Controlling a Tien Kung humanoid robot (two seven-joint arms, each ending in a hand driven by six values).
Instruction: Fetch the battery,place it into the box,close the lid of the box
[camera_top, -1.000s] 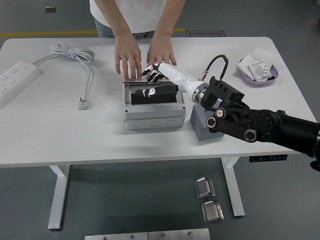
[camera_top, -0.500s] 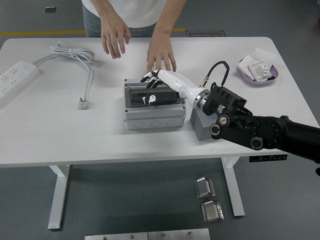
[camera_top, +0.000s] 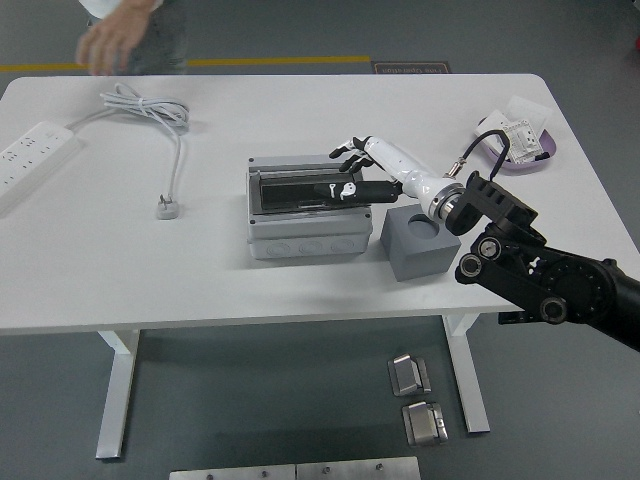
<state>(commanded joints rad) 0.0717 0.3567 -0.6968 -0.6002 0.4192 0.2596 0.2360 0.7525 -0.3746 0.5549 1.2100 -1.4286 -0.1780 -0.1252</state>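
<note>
Once person's hands gone, right hand (camera_top: 352, 172) rightward

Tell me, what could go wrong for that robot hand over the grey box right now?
1. The right hand hangs over the right end of the grey plastic box, fingers spread. Catching the shut lid as it moves away, it might slide the box.
2. The grey foam block with a round hollow sits close under the forearm, so a low sweep could knock it.
3. The black cable looping near the purple tray might snag it.
</note>
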